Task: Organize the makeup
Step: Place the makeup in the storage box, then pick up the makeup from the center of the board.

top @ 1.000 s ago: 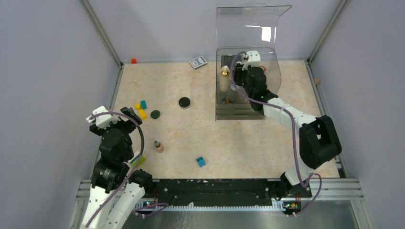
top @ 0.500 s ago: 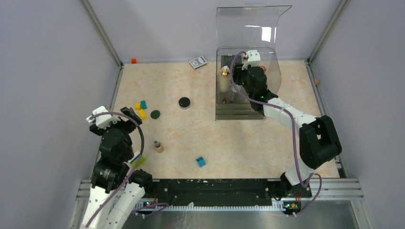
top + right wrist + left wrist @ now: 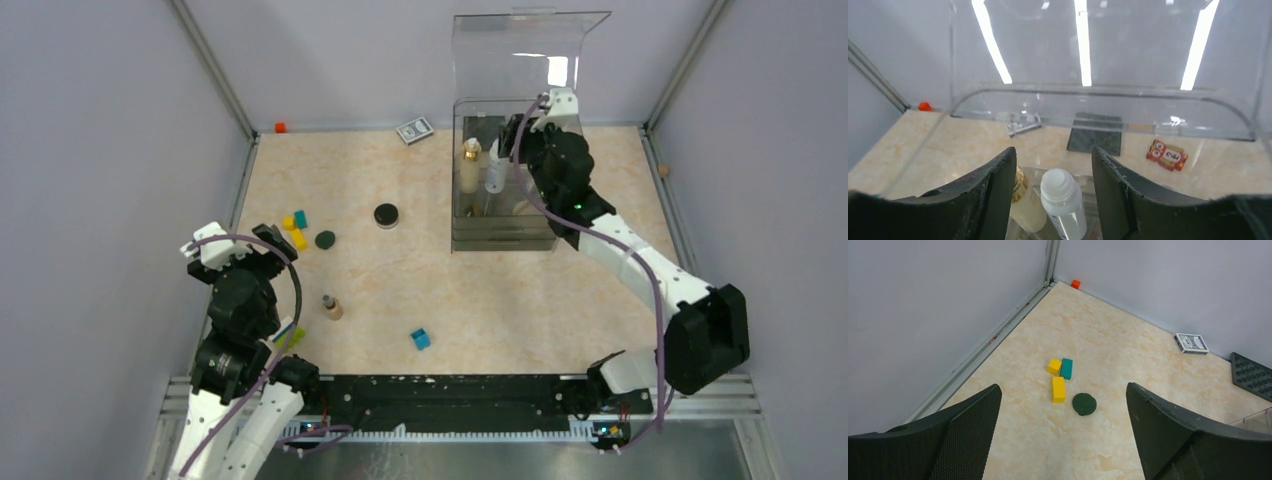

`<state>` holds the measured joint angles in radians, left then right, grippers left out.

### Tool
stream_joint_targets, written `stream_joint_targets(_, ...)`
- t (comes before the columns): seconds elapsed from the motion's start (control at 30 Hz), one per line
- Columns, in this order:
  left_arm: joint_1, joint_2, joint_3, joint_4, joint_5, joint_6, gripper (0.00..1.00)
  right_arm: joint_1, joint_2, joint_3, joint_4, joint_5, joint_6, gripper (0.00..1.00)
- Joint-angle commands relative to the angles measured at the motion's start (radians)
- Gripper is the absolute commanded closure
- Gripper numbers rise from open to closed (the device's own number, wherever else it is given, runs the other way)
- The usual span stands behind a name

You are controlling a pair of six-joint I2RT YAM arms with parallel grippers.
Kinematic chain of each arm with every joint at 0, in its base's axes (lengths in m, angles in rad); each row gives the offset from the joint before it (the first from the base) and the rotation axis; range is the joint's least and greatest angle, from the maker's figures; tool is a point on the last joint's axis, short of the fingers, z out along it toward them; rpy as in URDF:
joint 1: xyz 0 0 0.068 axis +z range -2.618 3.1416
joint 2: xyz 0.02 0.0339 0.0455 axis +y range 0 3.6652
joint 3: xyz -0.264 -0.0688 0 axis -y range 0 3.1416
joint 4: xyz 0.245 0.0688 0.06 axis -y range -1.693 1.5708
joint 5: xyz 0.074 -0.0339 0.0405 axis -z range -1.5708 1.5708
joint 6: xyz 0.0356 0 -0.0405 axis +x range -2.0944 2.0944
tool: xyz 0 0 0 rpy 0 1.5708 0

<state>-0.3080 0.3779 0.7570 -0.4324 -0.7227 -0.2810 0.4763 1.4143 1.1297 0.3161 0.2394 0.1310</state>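
Observation:
A clear organizer box (image 3: 500,240) with its lid up stands at the back right. In it stand a gold-capped bottle (image 3: 470,163) and a white bottle (image 3: 495,170), side by side. My right gripper (image 3: 512,140) is open and empty above the box. In the right wrist view the white bottle (image 3: 1063,200) stands free between and below my fingers, with the gold-capped bottle (image 3: 1024,200) to its left. A black round compact (image 3: 386,215) and a tan tube (image 3: 331,307) lie on the table. My left gripper (image 3: 262,243) is open and empty at the left.
Yellow and green blocks (image 3: 296,228) and a dark green disc (image 3: 325,240) lie ahead of the left gripper (image 3: 1063,390). A blue cube (image 3: 421,339) sits near the front. A card box (image 3: 414,131) lies at the back wall. A dark square palette (image 3: 1095,135) and a red card (image 3: 1167,153) lie behind the box.
My right gripper has lifted up and back out of the organizer box. The white bottle now shows standing free beside the gold-capped bottle. The left arm has not moved.

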Motion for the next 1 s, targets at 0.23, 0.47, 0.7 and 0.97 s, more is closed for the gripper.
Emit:
stream_joint_targets(0.23, 0.007, 0.071, 0.005, 0.033, 0.020, 0.007, 0.01, 0.386, -0.193, 0.155, -0.025, 0.056, -0.227, 0.44)
stream_joint_targets(0.47, 0.010, 0.069, 0.006, 0.025, 0.012, 0.002, 0.01, 0.566, -0.120, 0.040, -0.074, -0.200, -0.231, 0.44)
stream_joint_targets(0.7, 0.012, 0.081, 0.004, 0.033, 0.030, 0.006, 0.01, 0.633, 0.004, -0.170, 0.119, -0.424, -0.078, 0.45)
stream_joint_targets(0.97, 0.015, 0.080, 0.003, 0.036, 0.036, 0.009, 0.01, 0.694, 0.340, -0.161, 0.300, -0.510, -0.067, 0.33)
